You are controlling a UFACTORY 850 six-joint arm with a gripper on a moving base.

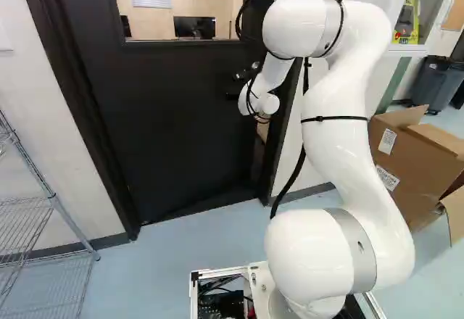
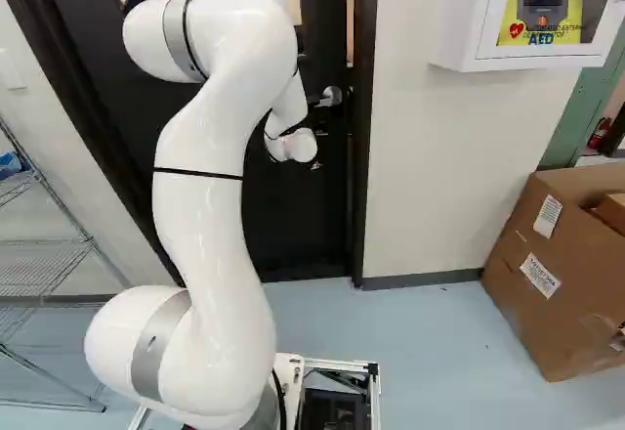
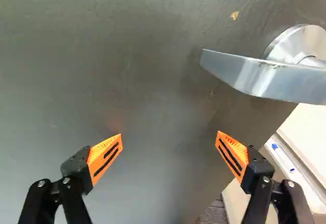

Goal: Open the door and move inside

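Door, left base view: the door (image 1: 170, 116) fills the upper middle and looks ajar; a narrow gap (image 1: 259, 152) shows beside the right-hand frame (image 1: 281, 141).
Handle, right base view: the door handle (image 2: 330, 97) sits in the upper middle, just right of the arm (image 2: 210, 166).
Gripper, wrist view: the gripper (image 3: 169, 136) is spread wide, nothing pinched; the door handle lies ahead and to one side, apart from both orange pads.
Progress: unlatching seems done; pushing the door wide and driving the base through remain.
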